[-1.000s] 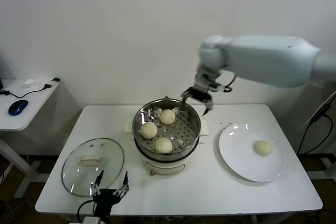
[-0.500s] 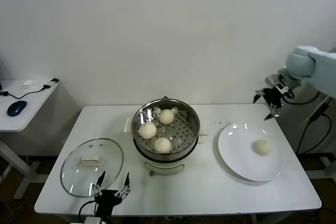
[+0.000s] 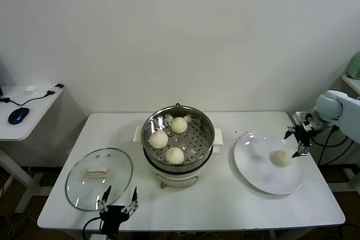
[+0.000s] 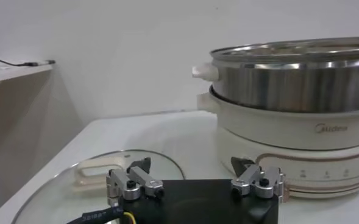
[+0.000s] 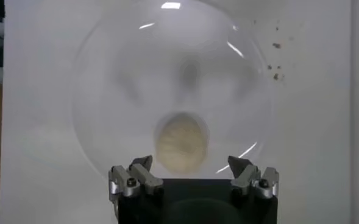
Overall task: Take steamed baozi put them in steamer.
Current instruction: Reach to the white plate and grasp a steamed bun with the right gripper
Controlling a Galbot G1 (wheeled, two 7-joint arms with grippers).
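White table (image 3: 225, 195) backing onto pale wall. Holding three buns (image 3: 175, 155) in steamer (image 3: 178, 144), fourth bun (image 3: 280, 158) lying on plate (image 3: 264, 181). Hovering above it, right gripper (image 3: 298, 142), fingers apart; left gripper (image 3: 118, 202) parked beside lid (image 3: 99, 178), spread.

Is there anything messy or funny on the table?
Only some small dark specks scattered on the table between the steamer and the white plate. They look like crumbs. Nothing else seems odd.
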